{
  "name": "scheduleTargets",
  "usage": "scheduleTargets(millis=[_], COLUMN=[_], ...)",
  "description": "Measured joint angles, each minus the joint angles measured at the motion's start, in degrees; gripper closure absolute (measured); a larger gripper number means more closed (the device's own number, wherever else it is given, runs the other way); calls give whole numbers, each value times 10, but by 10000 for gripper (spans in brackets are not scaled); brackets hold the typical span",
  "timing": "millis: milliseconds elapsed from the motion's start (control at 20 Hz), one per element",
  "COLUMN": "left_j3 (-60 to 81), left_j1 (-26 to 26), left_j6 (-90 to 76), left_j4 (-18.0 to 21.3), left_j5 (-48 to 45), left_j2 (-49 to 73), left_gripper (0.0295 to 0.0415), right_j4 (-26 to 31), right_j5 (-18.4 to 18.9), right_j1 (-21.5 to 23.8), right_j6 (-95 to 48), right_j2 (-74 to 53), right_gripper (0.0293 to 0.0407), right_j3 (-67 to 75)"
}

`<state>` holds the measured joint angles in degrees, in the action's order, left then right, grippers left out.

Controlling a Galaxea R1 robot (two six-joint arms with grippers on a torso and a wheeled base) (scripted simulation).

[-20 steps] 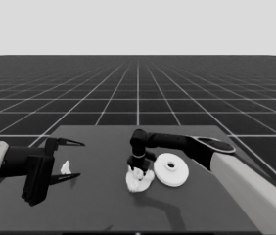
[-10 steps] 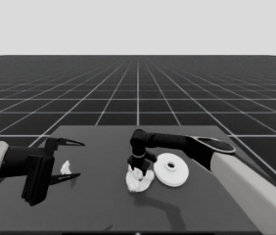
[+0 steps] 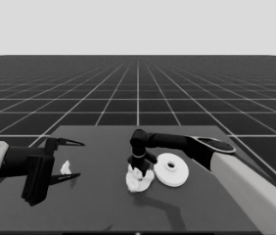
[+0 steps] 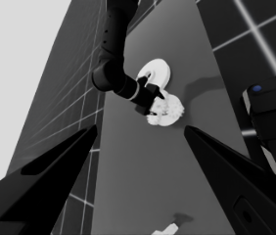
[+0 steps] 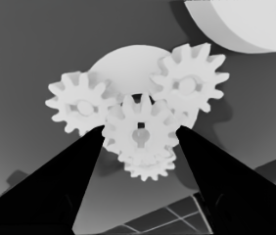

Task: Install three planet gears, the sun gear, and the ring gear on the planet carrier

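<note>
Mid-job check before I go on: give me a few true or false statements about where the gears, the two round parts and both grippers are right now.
1. The right gripper is over the gear cluster on the smaller round part. True.
2. The larger round part already covers the gears. False: it lies on the table beside them, uncovered gears showing.
3. The central gear sits between the right gripper's fingers. True: the fingers flank it, though contact cannot be confirmed.
4. The left gripper is working at the gears. False: it is parked over the table's left end, near the thin white piece.
5. Only two gears are on the smaller round part. False: four show in the right wrist view.
</note>
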<state>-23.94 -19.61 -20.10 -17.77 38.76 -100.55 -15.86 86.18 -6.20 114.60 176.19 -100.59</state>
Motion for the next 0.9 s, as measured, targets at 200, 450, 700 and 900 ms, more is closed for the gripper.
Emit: scheduleTargets(millis=[200,450,700,900], left_j3=[0,0,0,0], left_j1=[0,0,0,0], left_j6=[0,0,0,0], left_j4=[0,0,0,0], left_j5=[0,0,0,0], left_j2=[0,0,0,0], left_gripper=[326,326,326,326], right_j4=[0,0,0,0], right_j5=[0,0,0,0], right_j1=[0,0,0,0], right_j6=[24,54,84,108], right_j2=[0,0,0,0], right_gripper=[390,391,390,391], right_j3=[0,0,0,0])
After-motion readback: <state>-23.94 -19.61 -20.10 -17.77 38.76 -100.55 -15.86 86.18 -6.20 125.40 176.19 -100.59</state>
